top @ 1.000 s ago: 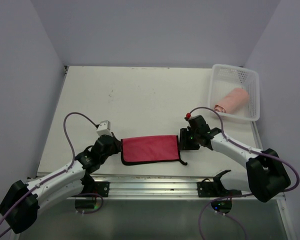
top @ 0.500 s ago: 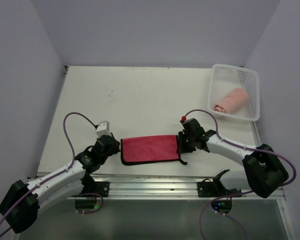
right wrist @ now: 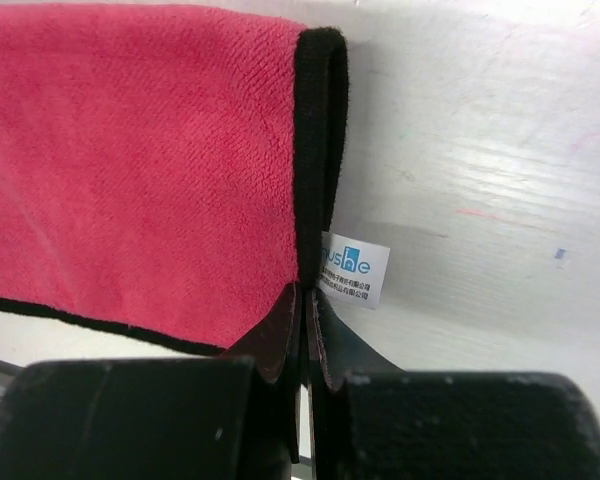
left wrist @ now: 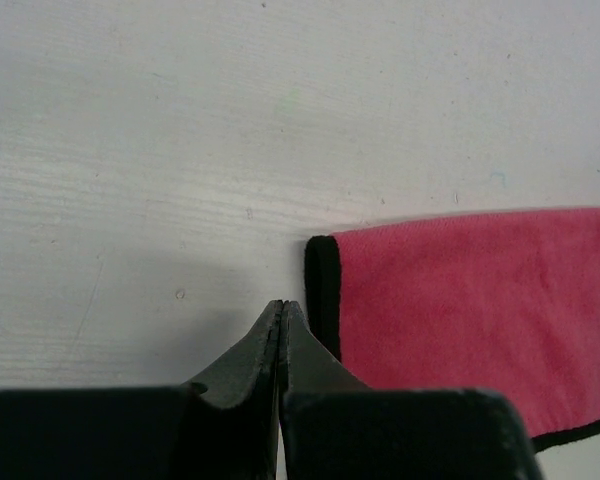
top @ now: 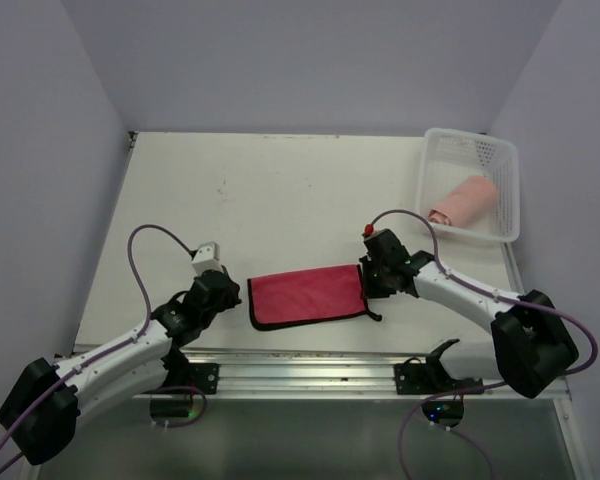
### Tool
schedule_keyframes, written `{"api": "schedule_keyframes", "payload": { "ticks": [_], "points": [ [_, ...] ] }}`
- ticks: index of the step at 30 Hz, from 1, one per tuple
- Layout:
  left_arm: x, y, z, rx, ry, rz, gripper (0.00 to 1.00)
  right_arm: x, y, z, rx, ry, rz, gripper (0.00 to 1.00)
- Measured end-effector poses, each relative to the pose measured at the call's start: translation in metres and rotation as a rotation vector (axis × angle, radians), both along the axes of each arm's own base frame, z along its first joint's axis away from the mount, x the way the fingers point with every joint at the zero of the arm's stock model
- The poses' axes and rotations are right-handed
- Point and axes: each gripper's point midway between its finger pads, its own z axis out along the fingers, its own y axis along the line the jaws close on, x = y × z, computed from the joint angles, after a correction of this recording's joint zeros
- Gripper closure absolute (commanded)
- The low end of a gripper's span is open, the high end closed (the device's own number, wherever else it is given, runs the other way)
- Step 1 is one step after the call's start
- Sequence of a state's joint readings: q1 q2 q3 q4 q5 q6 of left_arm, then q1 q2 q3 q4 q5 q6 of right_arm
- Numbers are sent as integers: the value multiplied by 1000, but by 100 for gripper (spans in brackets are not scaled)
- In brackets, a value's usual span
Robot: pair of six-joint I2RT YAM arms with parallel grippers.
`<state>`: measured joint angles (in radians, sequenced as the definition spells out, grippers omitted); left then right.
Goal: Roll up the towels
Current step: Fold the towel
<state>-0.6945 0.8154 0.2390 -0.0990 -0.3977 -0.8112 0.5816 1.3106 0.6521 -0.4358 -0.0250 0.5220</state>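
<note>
Two end effectors bracket the dark-trimmed red cloth [top: 305, 297], which lies flat near the front of the surface [top: 280, 190], its long axis running between them. The left end effector [left wrist: 282, 312] is pinched together on nothing, just beside the left hem. The right end effector [right wrist: 302, 300] is clamped on the right hem beside a white tag [right wrist: 354, 268] reading "…ushe". Far right, the salmon-pink towel [top: 463, 200] sits rolled in the white basket [top: 427, 170].

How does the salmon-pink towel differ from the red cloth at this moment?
The salmon-pink towel is rolled into a tube; the red cloth lies flat. The towel sits inside the white basket at the far right; the cloth is on the table between the arms. Nothing touches the towel, while the right gripper is shut on the cloth's dark trim. Both are soft fabric.
</note>
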Motion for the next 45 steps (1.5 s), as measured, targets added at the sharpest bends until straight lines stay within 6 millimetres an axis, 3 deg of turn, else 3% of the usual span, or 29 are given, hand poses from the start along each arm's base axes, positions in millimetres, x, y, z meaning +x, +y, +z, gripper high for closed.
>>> {"api": "schedule_keyframes", "payload": {
  "ticks": [10,15,20,30,45],
  "points": [
    [-6,-6,-14,-20,32,-32,100,28,-24,55,-126,-159,-5,100],
    [-12,-20,-30,-55,73,-95,100,39,-22,79,-139,-203,18,100],
    [-8,-43,-30,-116,65,-156,100,43,-12,92,-108,-220,54,100],
    [-15,-76,-30,-169,68,-273,100,27,47,95,-27,-195,238,100],
    [-17,-78,-28,-178,64,-282,100,13,124,75,13,-124,418,100]
  ]
}}
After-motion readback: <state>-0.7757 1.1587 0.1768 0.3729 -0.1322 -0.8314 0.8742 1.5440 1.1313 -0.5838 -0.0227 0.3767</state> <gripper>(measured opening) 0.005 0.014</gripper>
